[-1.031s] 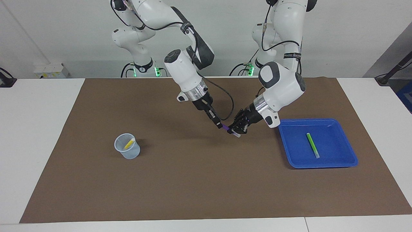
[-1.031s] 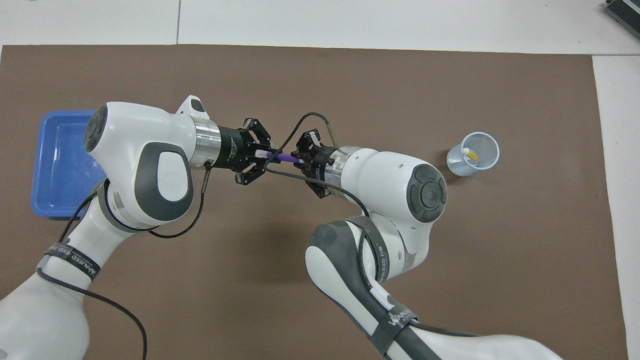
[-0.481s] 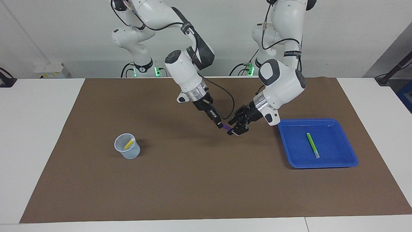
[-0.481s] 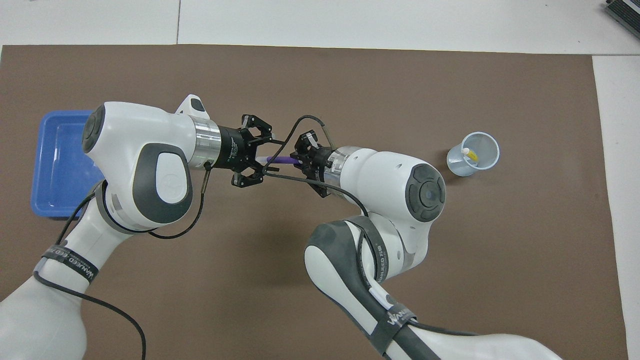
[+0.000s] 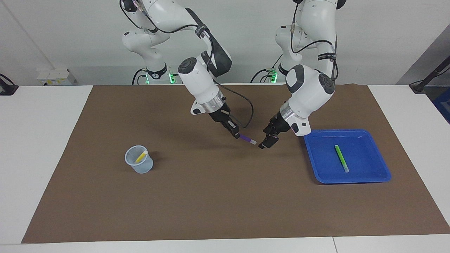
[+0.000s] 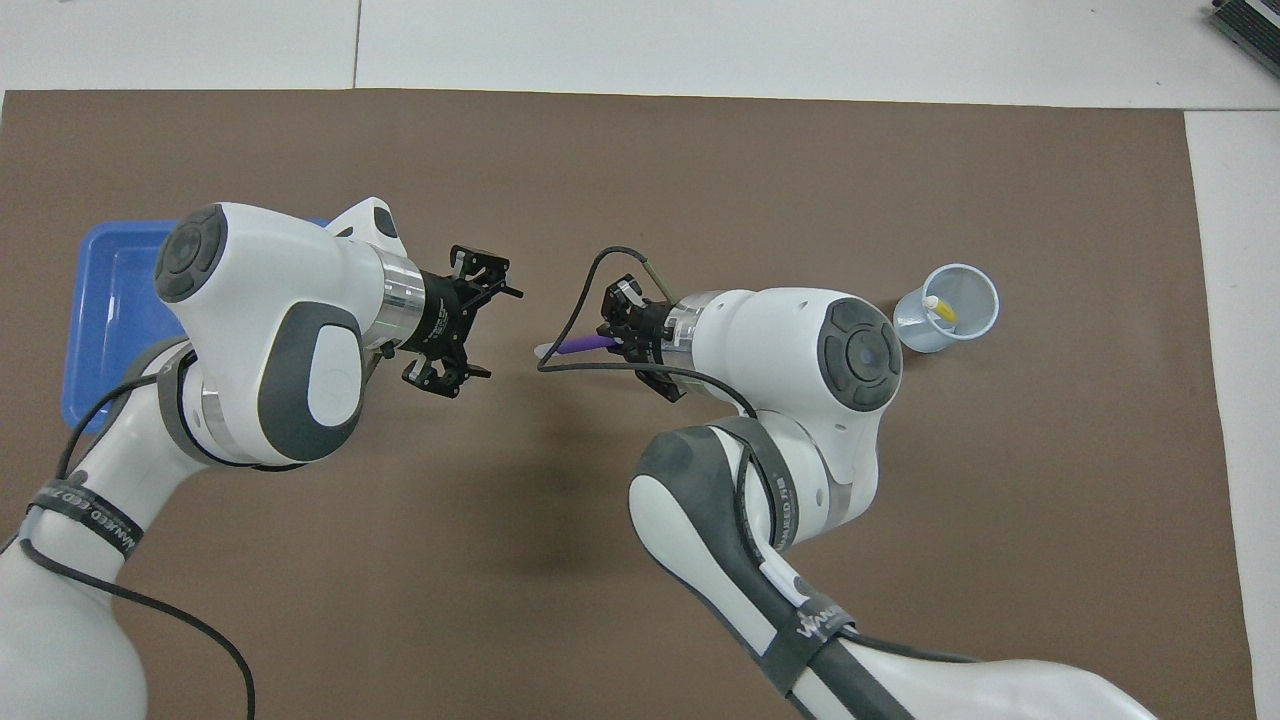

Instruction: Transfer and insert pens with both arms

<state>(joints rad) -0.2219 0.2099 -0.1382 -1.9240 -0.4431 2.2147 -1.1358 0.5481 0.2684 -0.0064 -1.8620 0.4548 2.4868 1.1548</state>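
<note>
- Lower left of the facing view: clear cup (image 5: 139, 164) stands on the brown mat (image 5: 218, 203), with the yellow pen (image 5: 141, 156) leaning inside it.
- Centre, facing view: right end effector (image 5: 237, 135) is pinched on the purple pen (image 5: 248, 139), held in the air above the mat, whitish cap end pointing toward the other arm.
- Just to the right: left end effector (image 5: 267, 142) now stands spread and apart from the pen; a second ago it was clamped on the cap end. Judged: the handover is complete and the right arm alone carries the pen.
- Right of frame: blue tray (image 5: 372, 177) on the counter (image 5: 42, 140) still holds the green pen (image 5: 341, 158).
- Judged next: carry the purple pen to the cup.
</note>
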